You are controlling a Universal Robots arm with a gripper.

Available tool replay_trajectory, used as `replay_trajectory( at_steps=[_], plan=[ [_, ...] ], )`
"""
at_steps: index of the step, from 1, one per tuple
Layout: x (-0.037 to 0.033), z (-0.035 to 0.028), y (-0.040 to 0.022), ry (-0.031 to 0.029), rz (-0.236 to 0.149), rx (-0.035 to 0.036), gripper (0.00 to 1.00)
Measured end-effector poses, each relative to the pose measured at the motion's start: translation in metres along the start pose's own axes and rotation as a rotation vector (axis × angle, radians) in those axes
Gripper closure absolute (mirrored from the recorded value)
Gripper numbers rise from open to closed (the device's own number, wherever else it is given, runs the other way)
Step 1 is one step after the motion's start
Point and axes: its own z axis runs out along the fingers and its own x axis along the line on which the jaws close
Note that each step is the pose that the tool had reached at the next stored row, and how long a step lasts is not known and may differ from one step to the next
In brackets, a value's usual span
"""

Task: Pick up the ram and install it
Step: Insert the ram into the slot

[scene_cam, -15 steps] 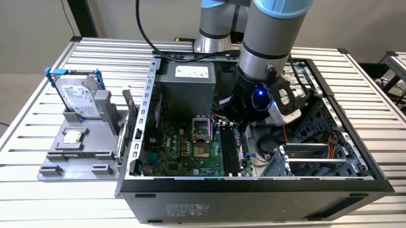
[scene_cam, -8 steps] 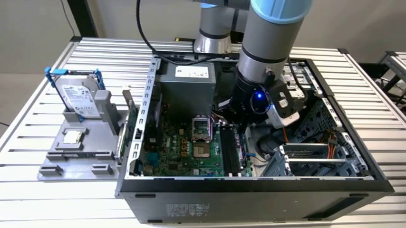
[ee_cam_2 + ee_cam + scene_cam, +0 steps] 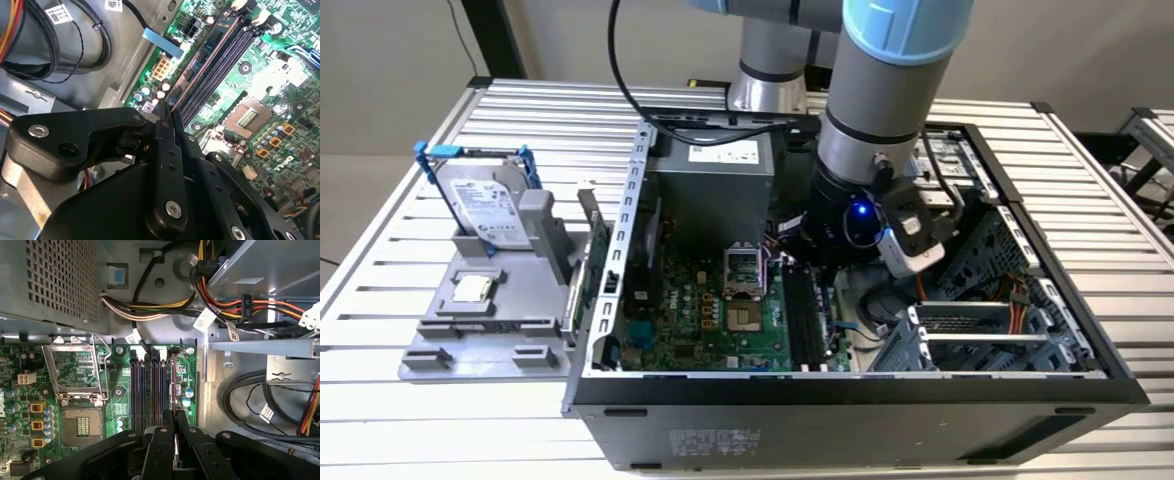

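In both wrist views my gripper (image 3: pixel 175 424) (image 3: pixel 168 120) is shut on the ram (image 3: pixel 174 385) (image 3: pixel 200 70). I see the ram edge-on as a thin reddish-dark strip. It stands lengthwise over the outermost of the black memory slots (image 3: pixel 145 390) (image 3: pixel 225 55) on the green motherboard (image 3: pixel 720 320). I cannot tell whether it is seated in that slot. In the exterior view the arm's wrist (image 3: pixel 854 215) reaches down into the open computer case (image 3: pixel 854 385), above the slots (image 3: pixel 807 325).
The open processor socket (image 3: pixel 77 372) (image 3: pixel 742 275) lies beside the slots. Bundled cables (image 3: pixel 240 305) and a drive cage (image 3: pixel 974 335) crowd the other side. The power supply (image 3: pixel 714 190) stands behind. Outside the case, a grey fixture (image 3: pixel 480 335) holds a blue-framed hard drive (image 3: pixel 487 205) and a square chip (image 3: pixel 474 288).
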Motion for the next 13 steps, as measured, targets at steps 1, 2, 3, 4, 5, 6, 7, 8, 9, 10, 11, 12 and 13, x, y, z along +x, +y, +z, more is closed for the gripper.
replay_trajectory(
  at_steps=[1,2,3,4,5,6,7,8,9,10,11,12,13],
  plan=[
    [0.0000,0.0002,-0.0004,0.0000,0.000,-0.0001,1.00],
    [0.0002,0.0003,-0.0010,0.0000,0.000,-0.0003,1.00],
    [0.0005,0.0003,-0.0021,0.0000,-0.001,-0.0001,1.00],
    [0.0011,0.0004,-0.0034,0.0000,-0.001,-0.0002,1.00],
    [0.0021,0.0004,-0.0044,0.0000,-0.002,-0.0002,1.00],
    [0.0036,0.0005,-0.0054,0.0000,-0.003,-0.0003,1.00],
    [0.0045,0.0007,-0.0060,0.0000,-0.003,-0.0003,1.00],
    [0.0046,0.0012,-0.0061,-0.0001,-0.003,-0.0005,1.00],
    [0.0046,0.0014,-0.0062,-0.0001,-0.003,-0.0003,1.00],
    [0.0046,0.0018,-0.0065,-0.0001,-0.004,-0.0003,1.00],
    [0.0047,0.0024,-0.0068,-0.0001,-0.004,-0.0004,1.00],
    [0.0047,0.0033,-0.0069,0.0000,-0.005,-0.0004,1.00],
    [0.0048,0.0039,-0.0071,0.0000,-0.005,-0.0003,1.00]
  ],
)
